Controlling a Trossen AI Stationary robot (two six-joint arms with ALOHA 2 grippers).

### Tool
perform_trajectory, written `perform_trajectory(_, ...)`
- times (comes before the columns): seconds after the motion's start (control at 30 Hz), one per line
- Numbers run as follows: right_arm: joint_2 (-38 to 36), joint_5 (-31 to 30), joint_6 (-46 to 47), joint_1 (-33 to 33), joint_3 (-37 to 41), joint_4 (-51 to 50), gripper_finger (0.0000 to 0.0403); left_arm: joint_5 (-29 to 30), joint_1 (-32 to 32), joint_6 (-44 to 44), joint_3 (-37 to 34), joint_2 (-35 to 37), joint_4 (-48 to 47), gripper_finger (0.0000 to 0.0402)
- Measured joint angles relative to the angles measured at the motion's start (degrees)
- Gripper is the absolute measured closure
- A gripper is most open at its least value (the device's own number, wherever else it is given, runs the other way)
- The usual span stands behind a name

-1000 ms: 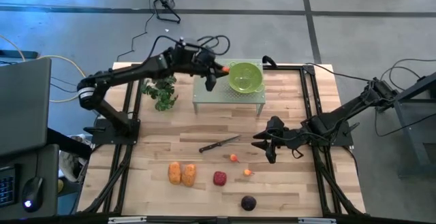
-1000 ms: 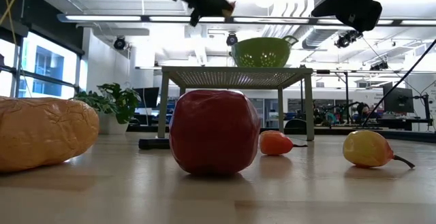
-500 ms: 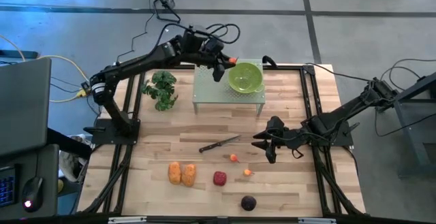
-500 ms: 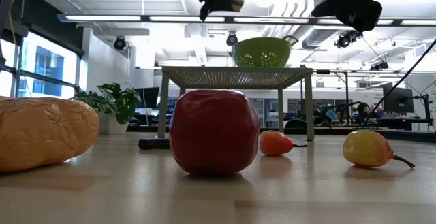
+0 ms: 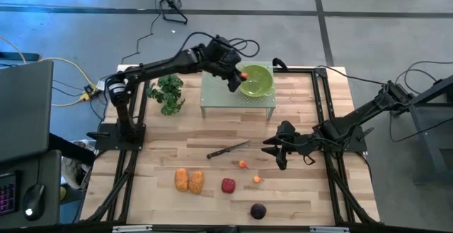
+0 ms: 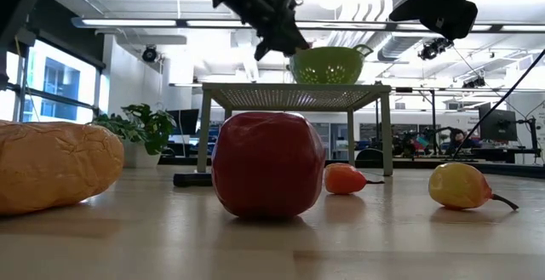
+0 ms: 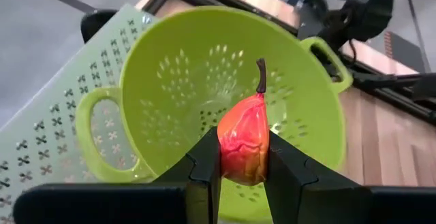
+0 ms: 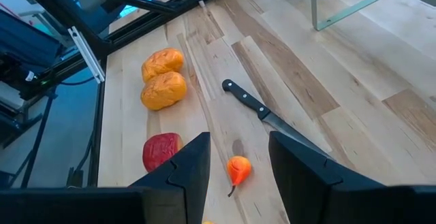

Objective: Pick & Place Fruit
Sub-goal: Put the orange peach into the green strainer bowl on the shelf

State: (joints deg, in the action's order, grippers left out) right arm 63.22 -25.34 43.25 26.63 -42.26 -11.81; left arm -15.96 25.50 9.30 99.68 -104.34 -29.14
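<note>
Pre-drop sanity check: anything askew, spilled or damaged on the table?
Nothing stands out. Left gripper holds a small pear over the green colander; the knife lies flat among the fruit, right gripper above.

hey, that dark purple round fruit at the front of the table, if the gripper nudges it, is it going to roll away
Probably. The dark purple fruit looks nearly round with no flat side showing, so a sideways nudge would likely send it rolling on the smooth wooden table. Nothing stands close enough to stop it. Its skin looks smooth, so narrow fingers might slip; a centred grip seems safer.
</note>
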Motion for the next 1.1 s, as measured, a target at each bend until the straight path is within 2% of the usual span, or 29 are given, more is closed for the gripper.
perform_trajectory(0.17, 0.0, 0.0, 0.0, 0.0, 0.0, 0.0, 0.0259, 0.0, -0.01, 0.2, 0.0, -1.27, 0.13, 0.031)
perform_trajectory(0.47, 0.0, 0.0, -0.22, 0.0, 0.0, 0.0, 0.0259, 0.16, -0.39, 0.11, 0.02, -1.79, 0.06, 0.0315)
perform_trajectory(1.1, 0.0, 0.0, -0.22, 0.0, 0.0, 0.0, 0.0259, -0.07, -0.39, 0.0, 0.02, -1.79, -0.78, 0.0233)
